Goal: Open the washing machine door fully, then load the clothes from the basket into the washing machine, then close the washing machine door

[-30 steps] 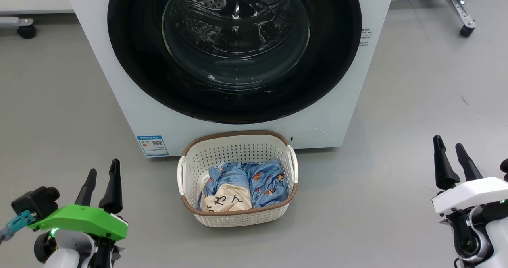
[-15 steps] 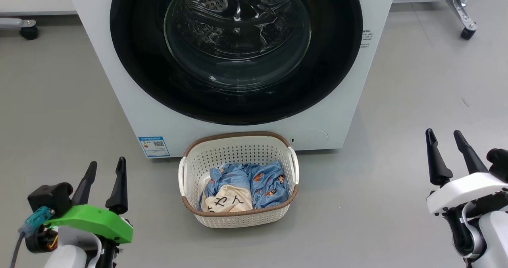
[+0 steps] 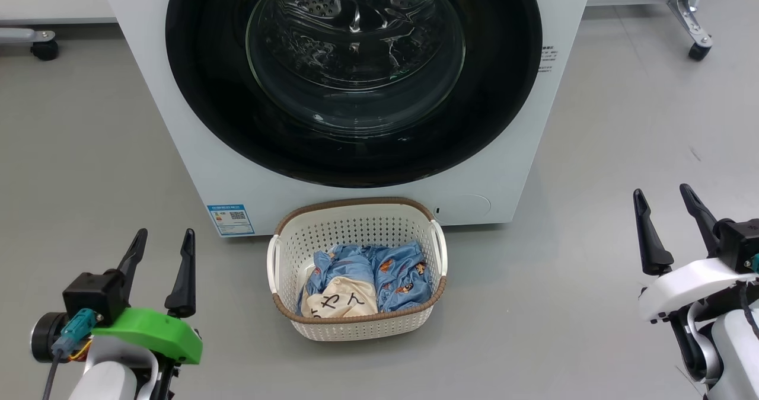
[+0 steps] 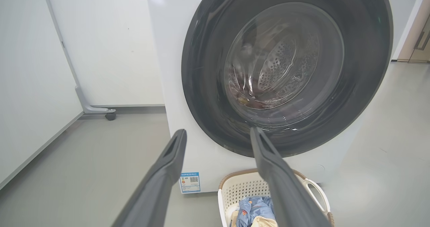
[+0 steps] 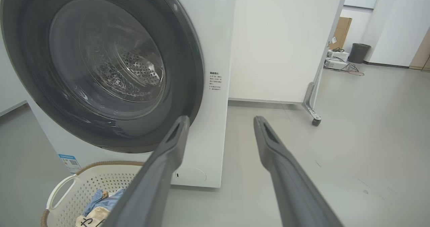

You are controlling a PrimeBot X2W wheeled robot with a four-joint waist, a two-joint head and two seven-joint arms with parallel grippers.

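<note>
The white washing machine (image 3: 178, 145) stands ahead with its round black door (image 3: 207, 121) shut flat against the front; the steel drum shows through the glass porthole (image 3: 356, 56). In front of it on the floor sits the cream basket (image 3: 356, 329) holding the clothes: a light blue printed garment (image 3: 397, 275) and a cream cloth (image 3: 341, 299) with black characters. My left gripper (image 3: 165, 237) hovers open at the lower left, my right gripper (image 3: 663, 192) open at the lower right, both empty and away from the basket. The door (image 4: 201, 85) (image 5: 33, 96) and basket (image 4: 235, 193) (image 5: 67, 196) also appear in the wrist views.
Grey floor (image 3: 89, 151) spreads on both sides of the machine. A wheeled frame leg (image 3: 691, 21) stands at the back right and another castor (image 3: 41, 47) at the back left. White partition panels (image 4: 100, 52) (image 5: 275, 42) flank the machine.
Both grippers have risen slightly in the head view, the left shifting right and the right a little left. The head view itself has crept slightly.
</note>
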